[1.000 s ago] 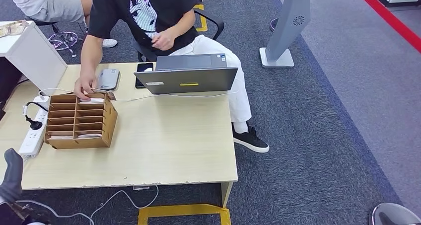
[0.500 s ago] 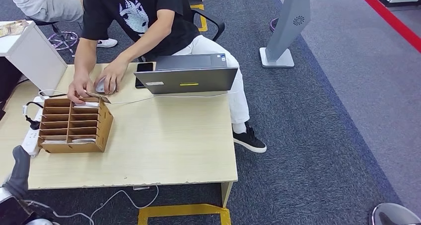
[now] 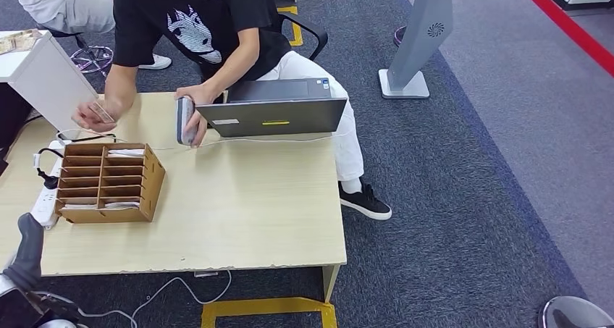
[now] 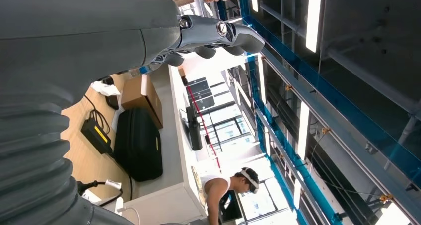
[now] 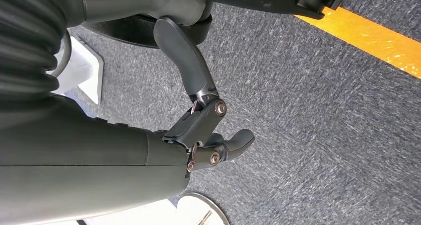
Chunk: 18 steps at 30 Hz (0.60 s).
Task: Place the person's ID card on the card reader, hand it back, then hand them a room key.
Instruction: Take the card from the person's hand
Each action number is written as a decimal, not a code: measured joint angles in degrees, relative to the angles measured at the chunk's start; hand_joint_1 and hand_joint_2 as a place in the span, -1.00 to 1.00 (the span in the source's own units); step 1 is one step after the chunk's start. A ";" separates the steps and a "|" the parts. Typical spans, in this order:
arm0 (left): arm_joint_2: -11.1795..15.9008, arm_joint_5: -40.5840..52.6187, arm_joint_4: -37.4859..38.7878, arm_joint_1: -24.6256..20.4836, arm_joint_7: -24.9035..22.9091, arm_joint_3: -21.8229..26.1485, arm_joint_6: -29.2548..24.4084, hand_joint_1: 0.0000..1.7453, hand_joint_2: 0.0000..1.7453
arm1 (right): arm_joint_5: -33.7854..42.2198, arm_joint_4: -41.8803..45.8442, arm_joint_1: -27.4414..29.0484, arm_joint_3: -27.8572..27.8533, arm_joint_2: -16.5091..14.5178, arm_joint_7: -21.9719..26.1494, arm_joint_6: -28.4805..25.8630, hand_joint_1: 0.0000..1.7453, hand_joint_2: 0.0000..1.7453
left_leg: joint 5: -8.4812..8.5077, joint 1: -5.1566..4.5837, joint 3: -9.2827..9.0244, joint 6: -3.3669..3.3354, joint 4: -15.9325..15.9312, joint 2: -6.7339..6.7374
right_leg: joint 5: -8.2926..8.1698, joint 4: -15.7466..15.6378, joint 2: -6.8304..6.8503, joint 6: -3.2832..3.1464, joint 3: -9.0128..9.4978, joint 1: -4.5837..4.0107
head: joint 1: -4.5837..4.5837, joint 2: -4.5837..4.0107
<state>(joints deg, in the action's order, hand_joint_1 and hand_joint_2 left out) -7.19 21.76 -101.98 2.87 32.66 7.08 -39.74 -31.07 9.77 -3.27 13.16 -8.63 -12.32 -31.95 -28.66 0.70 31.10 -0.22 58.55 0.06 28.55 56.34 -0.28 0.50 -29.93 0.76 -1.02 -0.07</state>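
Note:
A person in a black shirt sits behind the table [image 3: 239, 212]. One of their hands holds a small card [image 3: 101, 113] above the table's far left part. Their other hand grips the grey card reader [image 3: 184, 119], tipped on its edge next to the laptop [image 3: 279, 112]. A cardboard rack of slots [image 3: 107, 182] with cards in it stands at the table's left. My left hand [image 3: 26, 250] rises at the table's near left corner, fingers apart, holding nothing; the left wrist view has its fingers [image 4: 218, 34] against the ceiling. My right hand [image 5: 208, 130] hangs over the carpet, empty, with its fingers apart.
A white power strip [image 3: 45, 198] with a black plug lies at the table's left edge, and cables trail below the front edge. A grey stand [image 3: 420, 38] rises on the carpet at the back right. Another seated person [image 3: 65, 6] is at the far left.
The person has lifted the card reader off the table and tipped it on edge. Their other hand has raised the card away from the rack. The rack slid a little left earlier.

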 joint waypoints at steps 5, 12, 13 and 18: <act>-0.01 -0.69 0.00 0.14 0.02 0.02 0.00 -1.00 1.00 | 0.04 0.00 0.00 0.00 0.00 -0.39 -0.02 -1.00 1.00 | 0.00 0.00 0.02 0.00 0.00 0.00 | 0.00 0.00 0.00 0.00 0.00 0.00 | 0.00 0.00; -0.02 -0.78 0.09 0.31 0.01 0.04 -0.01 -1.00 1.00 | 0.05 0.00 0.00 0.00 0.00 -0.62 -0.02 -1.00 1.00 | 0.00 0.00 0.02 0.00 0.00 0.00 | 0.00 0.00 0.01 0.00 0.00 0.00 | -0.01 0.00; -0.02 -0.78 0.13 0.32 0.01 0.04 -0.01 -1.00 1.00 | 0.05 0.00 0.00 0.00 0.00 -0.62 -0.02 -1.00 1.00 | 0.00 0.00 0.02 0.00 0.00 0.00 | 0.00 0.00 0.01 0.00 0.00 0.00 | -0.01 0.00; -0.02 -0.99 0.27 0.33 0.01 0.05 -0.02 -1.00 1.00 | 0.03 0.00 0.00 0.00 0.00 -0.73 -0.06 -1.00 1.00 | 0.00 0.00 0.02 0.00 0.00 0.00 | 0.00 0.00 0.01 0.00 0.00 0.00 | -0.01 0.00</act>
<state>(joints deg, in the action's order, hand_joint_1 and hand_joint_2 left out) -7.21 20.76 -101.72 3.20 32.68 7.14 -39.76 -31.04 9.77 -3.27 13.16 -8.63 -13.05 -32.02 -28.66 0.70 31.12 -0.22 58.55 0.06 28.55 56.34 -0.27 0.50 -29.93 0.76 -1.03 -0.07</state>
